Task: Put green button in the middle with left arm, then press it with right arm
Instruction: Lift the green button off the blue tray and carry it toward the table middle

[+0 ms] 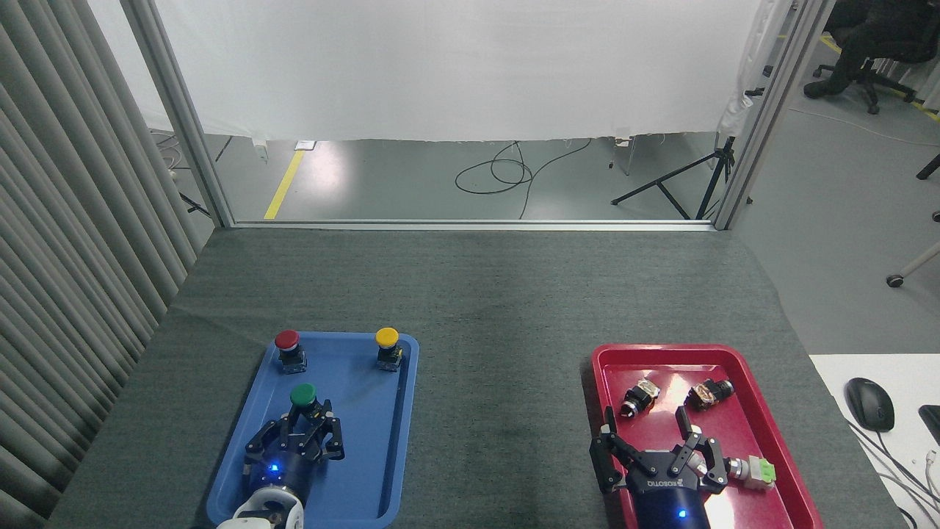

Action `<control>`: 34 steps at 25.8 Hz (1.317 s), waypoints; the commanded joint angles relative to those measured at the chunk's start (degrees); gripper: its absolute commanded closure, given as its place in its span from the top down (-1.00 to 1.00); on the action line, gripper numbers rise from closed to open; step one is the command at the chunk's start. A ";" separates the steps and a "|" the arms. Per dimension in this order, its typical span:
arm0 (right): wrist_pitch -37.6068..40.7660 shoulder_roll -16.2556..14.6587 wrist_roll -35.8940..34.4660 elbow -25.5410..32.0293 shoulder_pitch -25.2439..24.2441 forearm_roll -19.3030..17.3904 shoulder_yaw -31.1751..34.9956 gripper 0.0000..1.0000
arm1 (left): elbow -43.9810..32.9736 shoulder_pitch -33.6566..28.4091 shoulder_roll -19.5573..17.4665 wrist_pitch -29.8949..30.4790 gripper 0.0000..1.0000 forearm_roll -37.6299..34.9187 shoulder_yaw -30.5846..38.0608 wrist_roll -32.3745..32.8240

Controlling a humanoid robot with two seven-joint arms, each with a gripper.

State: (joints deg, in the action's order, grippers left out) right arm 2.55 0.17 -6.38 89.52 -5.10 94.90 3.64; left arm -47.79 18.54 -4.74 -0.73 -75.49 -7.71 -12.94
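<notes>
The green button [302, 394] stands upright in the near half of the blue tray [367, 470]. My left gripper [308, 417] comes in from the tray's near end, and its black fingers are drawn together around the button's black-and-yellow base, below the green cap. Between the two trays lies the middle [503, 382], bare dark grey cloth. My right gripper [646, 425] hovers over the near part of the red tray [764, 411], its fingers spread wide with nothing between them.
A red-capped button [287, 340] and a yellow-capped button [387, 338] stand at the blue tray's far end. The red tray holds two small black switch parts [637, 397] [709, 393] and a green-tipped part [756, 472]. A mouse [869, 402] lies on a white desk at the right.
</notes>
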 commanded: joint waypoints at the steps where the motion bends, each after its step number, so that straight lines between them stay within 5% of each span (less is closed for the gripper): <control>1: 0.27 0.18 0.32 -0.31 0.01 0.02 0.14 0.99 | -0.64 -0.08 -0.27 0.90 -0.58 -0.01 -0.03 -0.42; 8: 0.35 -0.52 0.23 -0.40 0.09 -0.42 0.14 0.99 | -12.33 -3.51 -1.33 7.23 -0.71 -0.10 -0.29 -0.33; 12: 0.62 -0.61 0.23 -0.40 0.09 -0.51 0.22 0.99 | -15.58 -2.89 -1.41 11.71 -0.71 -4.05 -9.08 0.19; 17: 0.44 -1.14 0.23 -0.40 0.01 -0.59 0.22 0.99 | -11.19 0.80 2.89 10.75 -0.71 -8.18 -20.68 0.46; 22: 0.62 -1.05 0.32 -0.40 0.01 -0.68 0.40 0.99 | -4.59 2.38 8.16 10.04 -0.71 -8.80 -21.03 0.46; 34: 0.71 -0.52 0.14 -1.63 0.01 -0.59 1.45 0.98 | 2.62 3.87 9.75 9.69 -0.68 -9.06 -22.53 0.37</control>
State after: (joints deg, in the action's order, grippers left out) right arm 3.27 -0.81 -6.15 88.32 -5.12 94.30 5.03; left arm -46.21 22.23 4.84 8.99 -84.53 -29.56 -12.57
